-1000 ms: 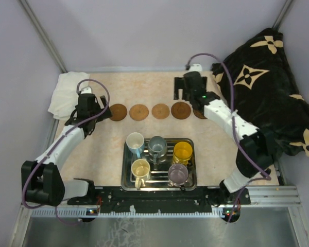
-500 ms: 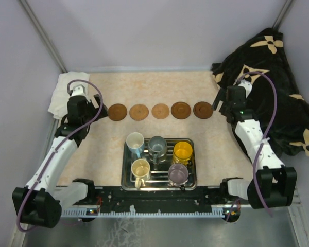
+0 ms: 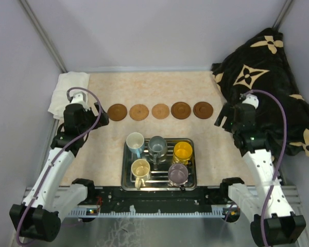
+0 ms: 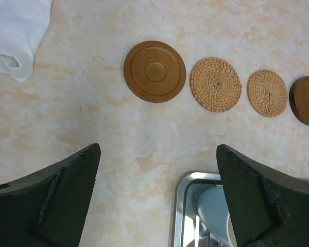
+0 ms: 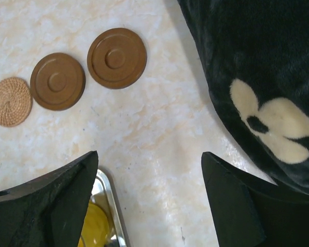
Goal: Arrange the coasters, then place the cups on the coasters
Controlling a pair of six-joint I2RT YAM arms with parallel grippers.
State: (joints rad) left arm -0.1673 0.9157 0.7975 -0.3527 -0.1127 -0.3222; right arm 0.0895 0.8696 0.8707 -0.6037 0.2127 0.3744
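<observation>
Seen from above, five coasters (image 3: pixel 160 111) lie in a spaced row across the table (image 3: pixel 144 85). All five cups (image 3: pixel 157 145) stand in the steel tray (image 3: pixel 124 172), nearer the arms. A black blanket (image 3: pixel 262 77) with cream flower motifs lies on the right and a white cloth (image 3: pixel 67 87) on the left.

The left wrist view shows the left claw (image 4: pixel 158 154) spread wide and empty. It also shows that two coasters are woven.

In the right wrist view the right claw (image 5: pixel 149 157) stands apart and empty over bare table beside the blanket.

1. Left arm (image 3: pixel 54 164), right arm (image 3: pixel 262 164): white link shells, blk joint housings.
2. Cable (image 3: pixel 285 126): purple, 1 per arm, routed ext. in a loose loop.
3. Fingers (image 4: pixel 62 200): matte blk, wedge-shaped, 2 per wrist, edges scuffed.
</observation>
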